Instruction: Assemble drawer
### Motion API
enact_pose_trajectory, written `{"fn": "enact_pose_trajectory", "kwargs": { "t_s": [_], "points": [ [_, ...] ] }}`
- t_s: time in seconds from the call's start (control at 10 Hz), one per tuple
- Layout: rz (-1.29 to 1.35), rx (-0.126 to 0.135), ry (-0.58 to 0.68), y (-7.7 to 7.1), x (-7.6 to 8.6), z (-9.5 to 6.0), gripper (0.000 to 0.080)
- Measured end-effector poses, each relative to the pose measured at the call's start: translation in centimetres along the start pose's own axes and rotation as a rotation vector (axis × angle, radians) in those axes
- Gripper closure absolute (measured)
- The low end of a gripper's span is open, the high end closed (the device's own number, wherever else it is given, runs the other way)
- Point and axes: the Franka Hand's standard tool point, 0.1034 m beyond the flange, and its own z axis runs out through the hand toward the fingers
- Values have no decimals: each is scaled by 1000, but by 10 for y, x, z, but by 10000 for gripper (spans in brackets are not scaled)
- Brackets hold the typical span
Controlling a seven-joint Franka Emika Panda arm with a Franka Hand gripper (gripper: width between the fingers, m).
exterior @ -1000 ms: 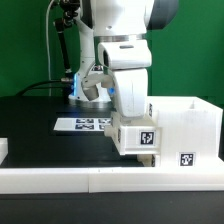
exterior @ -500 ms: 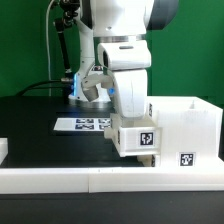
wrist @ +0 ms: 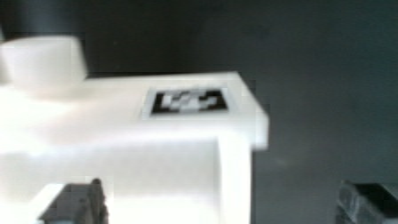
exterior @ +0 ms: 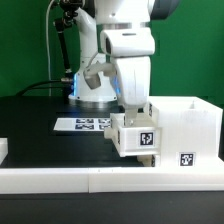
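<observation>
from where i sit, the tall box (exterior: 185, 128) is my landmark: it stands at the exterior view's right, up against the long white rail (exterior: 110, 178) that runs across the front of the table. a small tray (exterior: 135, 135) sits pushed partway into the box's open side, its tagged face toward the camera; i can't tell how deep it has gone in. the gripper (exterior: 132, 103) hangs just above the tray, on the side away from the box. in the wrist view the two finger tips (wrist: 71, 203) show dark and well apart with the tray's white body (wrist: 134, 130) between and beyond them, so i read the tool as spread wide and holding nothing, though whether a pad brushes the plastic i can't say. the marker board (exterior: 85, 124) lies flat on the dark table (exterior: 30, 120), on the far side of the tray from the box. i judge these parts light, stiff and hollow, with thin walls that are smooth and rather slippery, so a pinch could skate off or tilt the piece. i'd take the tray across its two parallel side walls near the middle, squarely, and push level so it doesn't jam in the box.
</observation>
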Motion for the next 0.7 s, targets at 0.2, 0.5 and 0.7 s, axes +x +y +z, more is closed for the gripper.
{"fn": "enact_pose_trajectory", "kwargs": {
  "t_s": [0.2, 0.5, 0.7],
  "points": [
    [-2, -8, -11, 7, -3, -18, 150],
    [-49, -15, -17, 21, -33, -24, 150],
    [-64, 1, -2, 35, -43, -8, 150]
  ]
}}
